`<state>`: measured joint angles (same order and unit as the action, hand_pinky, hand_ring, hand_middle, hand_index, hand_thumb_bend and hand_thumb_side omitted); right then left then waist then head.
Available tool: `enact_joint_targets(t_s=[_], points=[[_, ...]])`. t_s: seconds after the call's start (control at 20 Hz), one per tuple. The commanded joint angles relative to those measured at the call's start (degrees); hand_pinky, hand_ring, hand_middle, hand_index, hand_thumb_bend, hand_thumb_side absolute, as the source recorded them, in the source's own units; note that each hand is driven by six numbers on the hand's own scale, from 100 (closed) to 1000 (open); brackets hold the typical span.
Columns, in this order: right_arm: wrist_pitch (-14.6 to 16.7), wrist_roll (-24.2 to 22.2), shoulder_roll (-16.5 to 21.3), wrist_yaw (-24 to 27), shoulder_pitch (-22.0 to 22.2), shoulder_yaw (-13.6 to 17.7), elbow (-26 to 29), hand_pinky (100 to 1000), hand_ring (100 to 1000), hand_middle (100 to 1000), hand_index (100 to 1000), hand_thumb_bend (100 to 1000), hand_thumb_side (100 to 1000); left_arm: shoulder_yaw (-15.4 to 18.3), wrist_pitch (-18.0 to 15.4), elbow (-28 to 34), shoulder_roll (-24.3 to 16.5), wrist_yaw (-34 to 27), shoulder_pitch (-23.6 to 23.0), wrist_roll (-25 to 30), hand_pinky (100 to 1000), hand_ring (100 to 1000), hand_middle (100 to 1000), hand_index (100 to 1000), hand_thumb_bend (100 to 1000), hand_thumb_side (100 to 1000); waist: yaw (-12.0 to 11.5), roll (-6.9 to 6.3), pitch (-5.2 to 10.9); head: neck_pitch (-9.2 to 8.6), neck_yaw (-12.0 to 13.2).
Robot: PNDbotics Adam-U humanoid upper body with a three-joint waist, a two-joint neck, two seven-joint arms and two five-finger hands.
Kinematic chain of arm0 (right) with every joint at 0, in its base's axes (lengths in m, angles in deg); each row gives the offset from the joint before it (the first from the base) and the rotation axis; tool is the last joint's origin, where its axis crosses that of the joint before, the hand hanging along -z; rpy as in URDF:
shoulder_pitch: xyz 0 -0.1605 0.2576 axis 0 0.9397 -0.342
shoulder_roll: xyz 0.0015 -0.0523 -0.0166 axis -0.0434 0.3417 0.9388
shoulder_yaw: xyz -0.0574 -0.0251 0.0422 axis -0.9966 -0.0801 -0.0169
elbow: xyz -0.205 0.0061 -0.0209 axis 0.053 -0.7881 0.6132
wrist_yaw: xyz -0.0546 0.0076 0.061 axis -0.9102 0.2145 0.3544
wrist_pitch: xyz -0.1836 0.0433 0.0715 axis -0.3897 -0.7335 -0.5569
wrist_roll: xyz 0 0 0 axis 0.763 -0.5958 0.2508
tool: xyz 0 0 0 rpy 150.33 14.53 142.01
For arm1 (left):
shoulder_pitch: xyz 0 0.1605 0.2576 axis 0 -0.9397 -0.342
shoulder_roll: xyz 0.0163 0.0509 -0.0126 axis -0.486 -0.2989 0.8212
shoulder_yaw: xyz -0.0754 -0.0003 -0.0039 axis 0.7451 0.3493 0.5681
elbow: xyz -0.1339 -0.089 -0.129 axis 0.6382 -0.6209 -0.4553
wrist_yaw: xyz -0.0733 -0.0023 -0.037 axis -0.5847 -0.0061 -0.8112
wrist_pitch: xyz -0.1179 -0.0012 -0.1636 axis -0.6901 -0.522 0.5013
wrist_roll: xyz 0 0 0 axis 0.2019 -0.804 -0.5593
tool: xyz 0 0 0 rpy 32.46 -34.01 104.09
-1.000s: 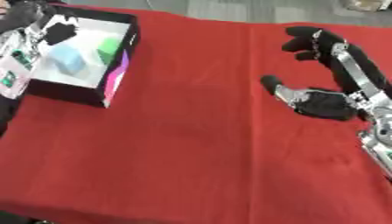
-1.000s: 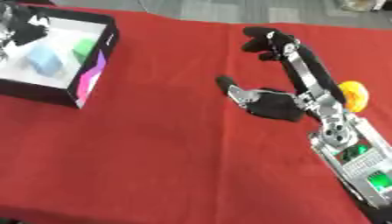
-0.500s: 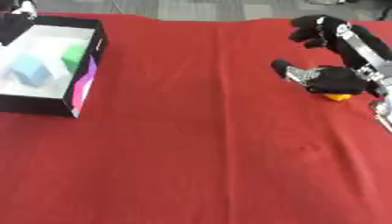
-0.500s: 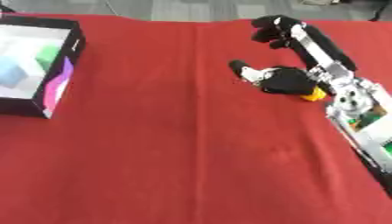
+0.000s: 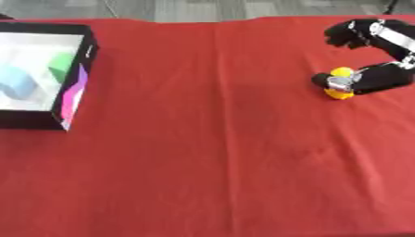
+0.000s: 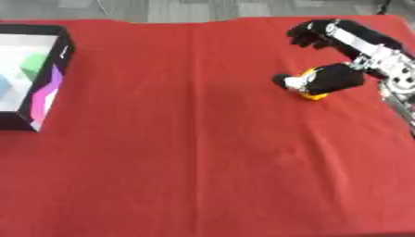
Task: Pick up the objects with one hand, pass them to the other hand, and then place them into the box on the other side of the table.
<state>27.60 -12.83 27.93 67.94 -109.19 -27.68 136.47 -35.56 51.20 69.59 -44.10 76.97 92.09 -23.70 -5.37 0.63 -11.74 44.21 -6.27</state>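
Looking across from the near edge, I had a wide stretch of red cloth (image 5: 210, 152) over the surface, creased but bare of objects all the way to the middle. On my left side sat the black box (image 5: 74, 99), open at the top, with a white floor, a pink and purple panel on its outer wall, and a pale blue block (image 5: 18, 84) and a green block (image 5: 60, 65) already lying inside.

Farther out on my right, the yellow object (image 6: 311, 94) rested on the cloth, small and rounded, mostly hidden behind my right hand (image 6: 334, 77). That hand hung well above it without touching it, the thumb only passing in front of it in view and the fingers (image 6: 312, 35) curled in the air above and beyond, holding nothing yet. My left hand showed in neither view.

I judged the yellow thing light and probably smooth, so liable to roll or skid away on the cloth if nudged. Whether it was stiff or soft I could not tell. Taking it across its widest part, thumb on one side and fingers opposite, looked the safest hold, leaving some of it exposed for the handover.
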Motion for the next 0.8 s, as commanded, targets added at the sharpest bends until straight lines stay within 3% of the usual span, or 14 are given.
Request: enact_joint_targets(t_s=[0.05,0.3,0.8], points=[[1.50,-3.31,4.38,-2.93,-1.05,1.52,-3.79,904,865,800,865,497,271,1.12,-2.07,2.43,0.29,-4.22,-0.29,-4.02,833,688,741,816,100,868,-0.31,-0.98,1.54,-0.09,-0.42],[3.94,-5.54,6.47,-8.16,-2.59,2.30,-10.76,916,868,810,861,527,214,0.73,-4.63,3.76,1.28,-7.52,-1.80,-7.23,834,687,739,813,100,869,-1.37,-1.40,0.70,-0.09,-1.09],[6.03,-5.58,8.26,-15.95,-4.24,2.97,-19.85,933,876,831,855,506,208,0.45,-7.16,6.67,3.60,-9.34,-2.81,-8.59,835,684,731,805,100,873,-3.57,-1.42,-1.00,-1.25,-2.68]])
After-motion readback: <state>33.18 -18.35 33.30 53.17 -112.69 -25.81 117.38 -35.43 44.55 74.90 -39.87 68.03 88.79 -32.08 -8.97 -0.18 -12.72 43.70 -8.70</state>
